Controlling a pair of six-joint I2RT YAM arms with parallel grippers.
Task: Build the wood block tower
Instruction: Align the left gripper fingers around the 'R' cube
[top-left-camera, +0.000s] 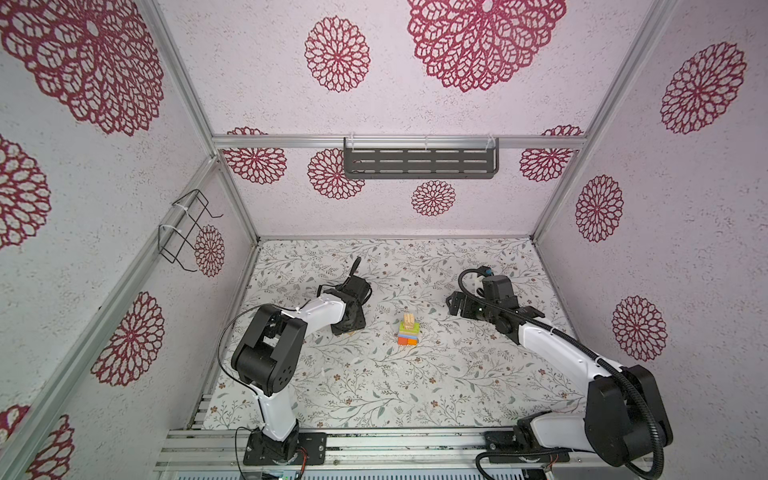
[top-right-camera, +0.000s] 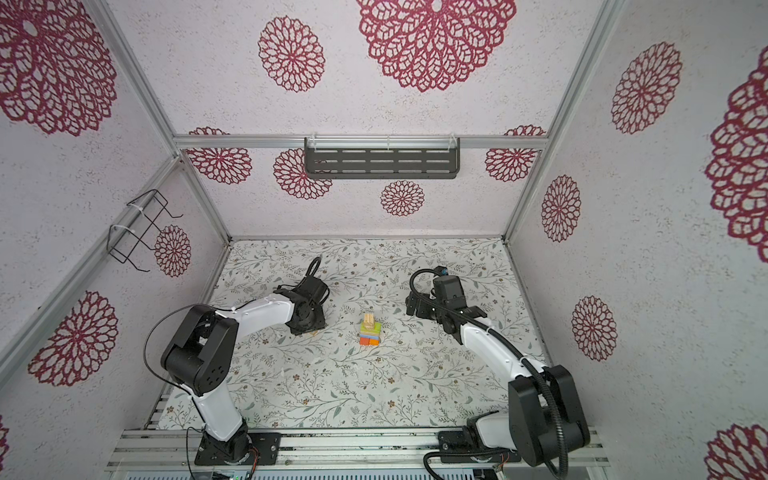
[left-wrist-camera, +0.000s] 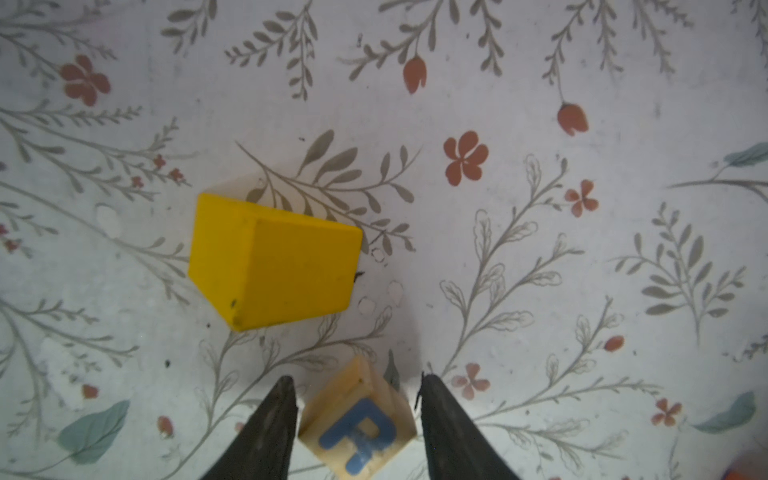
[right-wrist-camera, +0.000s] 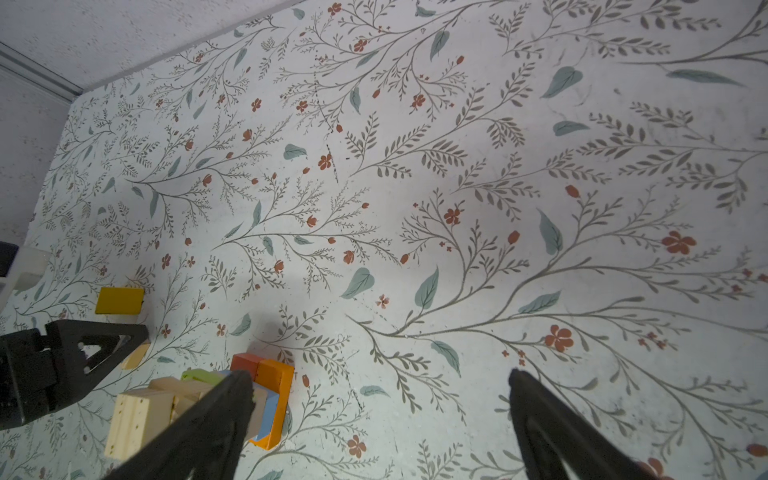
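**Near edge.** The left arm (top-left-camera: 276, 405) and the right arm (top-left-camera: 557, 353) are seen mounted on the aluminium rail (top-left-camera: 374, 446) at the front of the floral table (top-left-camera: 374, 390).

**Mid-table.** In both top views the tower (top-left-camera: 409, 331) (top-right-camera: 370, 331) is found standing upright near the table's centre. A red-orange and orange base is noted, then a blue layer, a lime-green layer, and natural-wood pieces on top.

**Left of the tower, at about the same depth.** The left gripper (left-wrist-camera: 355, 377) is pointed down at the table. In the left wrist view its fingers (left-wrist-camera: 274, 419) are placed on either side of a printed cube (left-wrist-camera: 359, 419) bearing a blue letter. The cube rests on the table, turned corner-on to the fingers. Each corner is seen at or very close to a finger. Whether the cube is pinched cannot be told. Near the cube but apart from it, the yellow roof-shaped piece (left-wrist-camera: 270, 262) is seen lying on the table, touched by nothing.

**Right of the tower, slightly farther back.** The right gripper (right-wrist-camera: 379, 373) is held above the table, released, its jaws spread wide around bare cloth. In the right wrist view the tower is partly covered by one finger.

**Far.** A dark slotted shelf (top-left-camera: 419, 164) is hung on the back wall, and a wire rack (top-left-camera: 185, 230) is fixed to the left wall.
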